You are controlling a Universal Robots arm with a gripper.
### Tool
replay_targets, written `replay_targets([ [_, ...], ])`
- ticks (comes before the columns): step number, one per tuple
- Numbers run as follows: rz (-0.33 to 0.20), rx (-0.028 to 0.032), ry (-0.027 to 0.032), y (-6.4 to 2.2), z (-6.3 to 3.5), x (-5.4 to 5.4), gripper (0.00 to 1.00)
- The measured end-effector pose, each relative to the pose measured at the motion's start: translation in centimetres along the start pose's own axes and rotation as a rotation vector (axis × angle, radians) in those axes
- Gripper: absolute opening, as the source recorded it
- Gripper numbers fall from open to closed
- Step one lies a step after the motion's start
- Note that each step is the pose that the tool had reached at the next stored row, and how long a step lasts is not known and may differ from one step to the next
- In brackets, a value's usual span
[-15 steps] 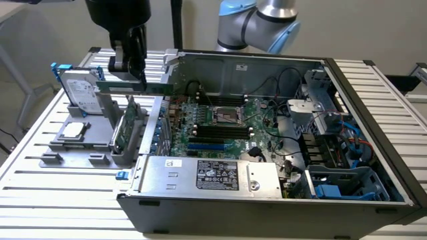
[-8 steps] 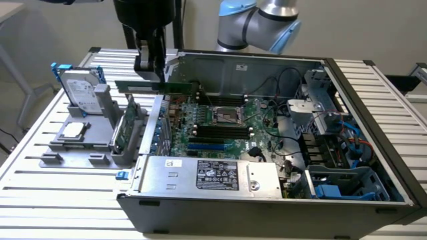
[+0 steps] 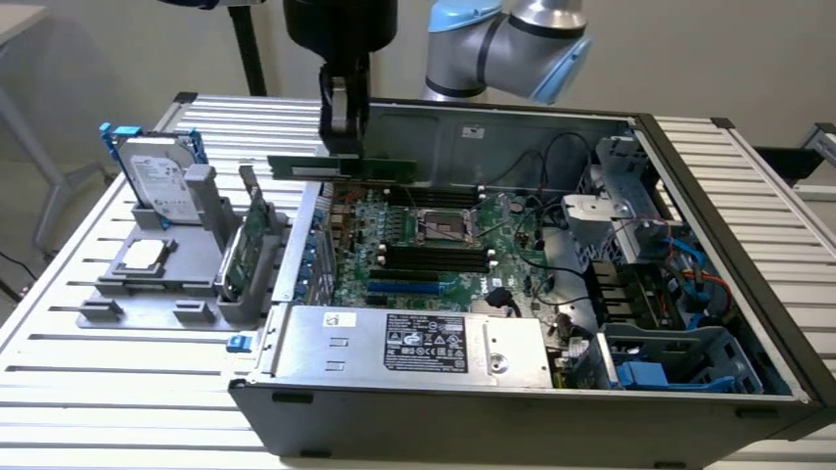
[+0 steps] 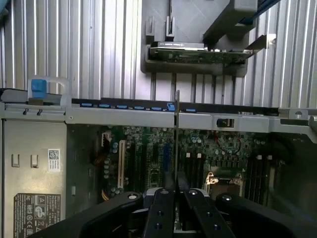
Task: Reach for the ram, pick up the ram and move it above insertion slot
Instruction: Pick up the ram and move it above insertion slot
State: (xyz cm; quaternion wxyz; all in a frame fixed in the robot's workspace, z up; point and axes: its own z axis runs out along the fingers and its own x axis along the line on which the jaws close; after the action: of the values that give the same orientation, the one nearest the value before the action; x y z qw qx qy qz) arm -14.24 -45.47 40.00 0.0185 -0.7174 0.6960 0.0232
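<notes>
Gripper (image 3: 345,147): pressed onto the ram, pinching it between two black fingers (image 4: 163,213); hanging over the open computer case.
Ram (image 3: 343,168): held flat-side out, long edge level, in the air above the motherboard, near the case's back wall; seen edge-on as a thin line (image 4: 177,144) in the wrist view.
Motherboard (image 3: 432,250): lying in the case floor, black memory slots (image 3: 432,259) below the ram, not touching it.
Case (image 3: 523,401): open on top, on a ribbed metal table (image 3: 117,362).
Gray holder (image 3: 157,284): on the exterior view's left, carrying a hard drive (image 3: 157,181) and a larger green card (image 3: 249,245) upright.
Power supply (image 3: 405,343): at the case's near side.
</notes>
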Motion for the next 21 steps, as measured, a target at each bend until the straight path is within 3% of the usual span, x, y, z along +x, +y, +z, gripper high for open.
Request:
replay_targets([
  [12,0.000,0.0000,0.0001,-3.93,0.36,-2.3,0.14],
  [21,0.000,-0.0001,0.0001,-6.16,0.82,-4.9,0.14],
])
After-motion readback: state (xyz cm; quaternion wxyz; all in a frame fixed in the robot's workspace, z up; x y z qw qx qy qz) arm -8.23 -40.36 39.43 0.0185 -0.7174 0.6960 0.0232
